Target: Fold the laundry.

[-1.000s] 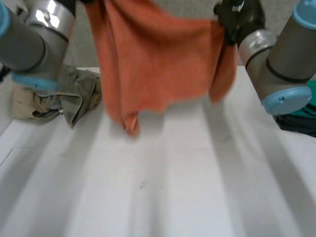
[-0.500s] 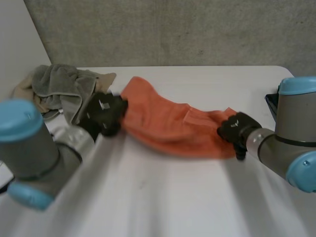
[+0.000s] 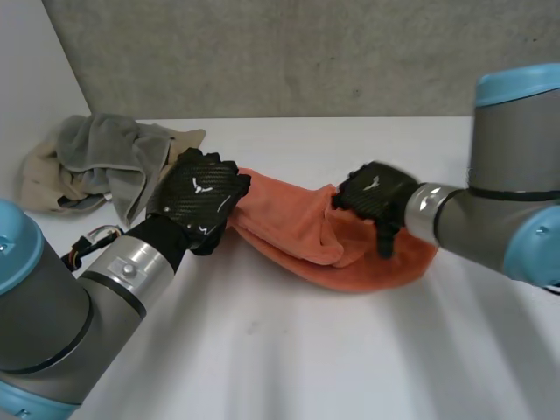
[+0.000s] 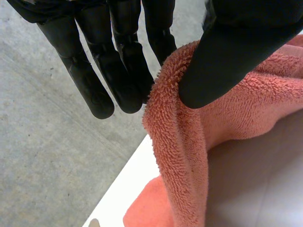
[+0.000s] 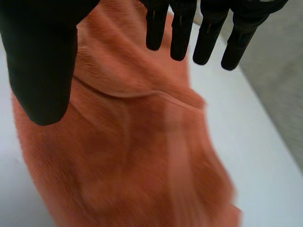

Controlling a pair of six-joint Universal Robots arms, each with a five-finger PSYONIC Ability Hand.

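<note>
An orange towel (image 3: pixel 297 236) lies bunched in a long strip across the middle of the white table (image 3: pixel 306 367). My left hand (image 3: pixel 199 194) is at the towel's left end. In the left wrist view my left hand (image 4: pixel 222 52) pinches a folded edge of the towel (image 4: pixel 189 142) between its thumb and fingers. My right hand (image 3: pixel 374 194) is moving over the towel's right part, fingers pointing mostly level to the left. In the right wrist view my right hand (image 5: pixel 40 56) is open, thumb spread away from straight fingers, with the towel (image 5: pixel 142 156) under its palm and not held.
A pile of grey and beige laundry (image 3: pixel 105 162) sits at the table's back left corner, just behind my left hand. A grey wall (image 3: pixel 280 52) stands along the table's far edge. Bare tabletop lies in front of the towel.
The towel, held up in the air by both hands a second ago, has come down onto the table. My right hand has let go, opened and moved left over the towel.
</note>
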